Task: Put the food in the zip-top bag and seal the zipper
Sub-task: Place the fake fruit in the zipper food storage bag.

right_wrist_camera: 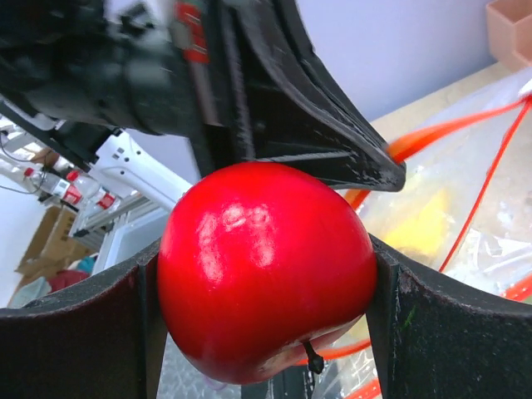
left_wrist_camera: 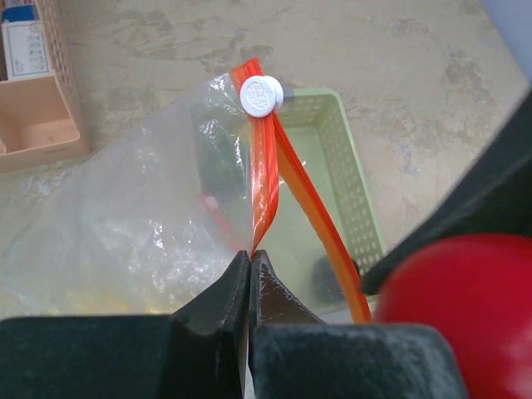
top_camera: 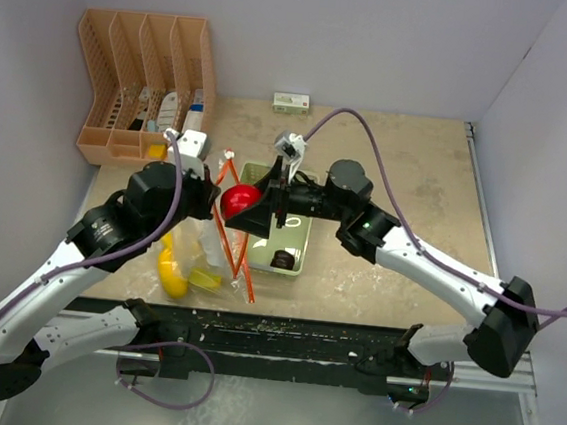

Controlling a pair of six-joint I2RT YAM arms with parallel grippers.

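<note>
My left gripper (left_wrist_camera: 250, 254) is shut on one lip of the zip-top bag's orange-red zipper (left_wrist_camera: 264, 179), holding the mouth apart; a white slider (left_wrist_camera: 261, 96) sits at the strip's far end. The clear bag (top_camera: 202, 250) hangs below it with yellow food (top_camera: 171, 273) inside. My right gripper (right_wrist_camera: 266, 307) is shut on a glossy red apple (right_wrist_camera: 266, 266), held at the bag's mouth right beside the left gripper (top_camera: 212, 204). The apple (top_camera: 240, 200) is above the left end of the pale green tray (top_camera: 301, 236). A dark purple fruit (top_camera: 282, 260) lies in the tray.
A tan slotted organizer (top_camera: 141, 78) with small items stands at the back left. A small white and green box (top_camera: 291, 101) lies by the back wall. Walls close the table on the left, back and right.
</note>
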